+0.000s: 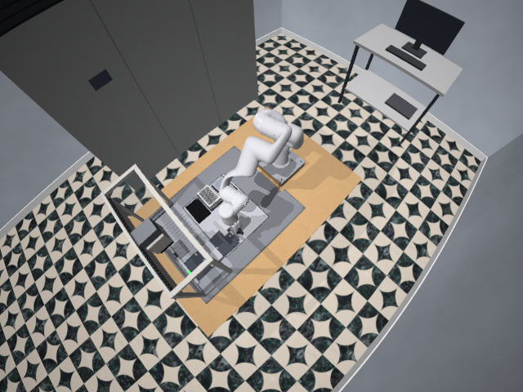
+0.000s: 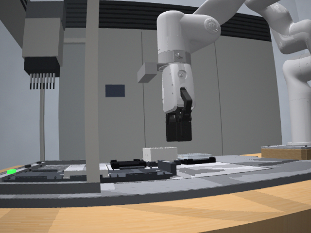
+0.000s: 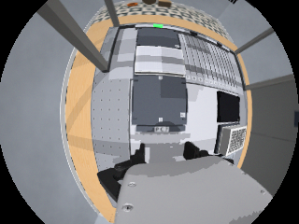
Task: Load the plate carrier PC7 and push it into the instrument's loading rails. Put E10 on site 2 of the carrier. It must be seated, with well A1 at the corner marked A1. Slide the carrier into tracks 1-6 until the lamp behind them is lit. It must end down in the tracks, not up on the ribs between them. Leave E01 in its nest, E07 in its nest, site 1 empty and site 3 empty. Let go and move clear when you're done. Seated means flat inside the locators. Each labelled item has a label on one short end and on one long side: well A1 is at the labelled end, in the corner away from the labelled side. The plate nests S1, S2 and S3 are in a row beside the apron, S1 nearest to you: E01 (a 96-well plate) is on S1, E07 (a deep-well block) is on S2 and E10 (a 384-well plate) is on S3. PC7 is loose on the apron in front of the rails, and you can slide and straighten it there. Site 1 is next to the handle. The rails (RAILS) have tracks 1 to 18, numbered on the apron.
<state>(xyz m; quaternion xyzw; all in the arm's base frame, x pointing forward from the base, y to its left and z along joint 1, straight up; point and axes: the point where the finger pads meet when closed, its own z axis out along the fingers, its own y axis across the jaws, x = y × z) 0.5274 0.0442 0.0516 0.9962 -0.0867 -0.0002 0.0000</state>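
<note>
Lamp (image 2: pixel 11 171) green, in all three views.

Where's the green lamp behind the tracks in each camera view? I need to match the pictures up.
Top: the green lamp sits low and left of centre, just inside the near corner of the pale frame.
Exterior: far left, at deck level beneath the pipetting head.
Wrist: top centre, at the far end of the carrier.
Shared landmark: the white deep-well block.
</note>
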